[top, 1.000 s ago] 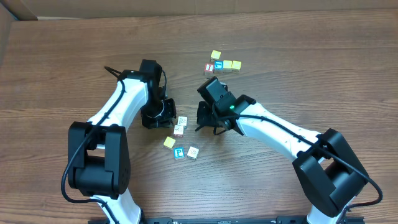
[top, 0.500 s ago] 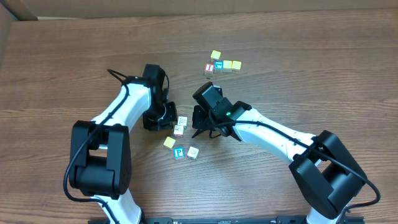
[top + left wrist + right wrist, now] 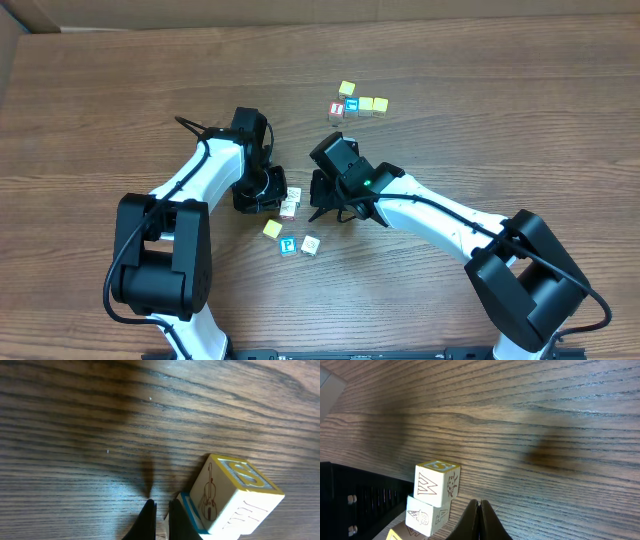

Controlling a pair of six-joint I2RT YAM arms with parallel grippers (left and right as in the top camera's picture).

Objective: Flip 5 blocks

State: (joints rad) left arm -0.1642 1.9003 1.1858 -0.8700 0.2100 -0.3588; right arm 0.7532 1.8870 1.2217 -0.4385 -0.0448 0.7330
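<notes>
Your left gripper (image 3: 161,508) and right gripper (image 3: 478,506) were both pinched shut, empty. Five small wooden alphabet cubes (image 3: 288,210) sat between them, the nearest just beside the left tips. Five more coloured wooden cubes (image 3: 366,104) lay well past the right gripper. Readable: a white P on the blue-faced cube (image 3: 288,245), an S-topped cube (image 3: 235,490), a W-sided cube (image 3: 437,484).
</notes>
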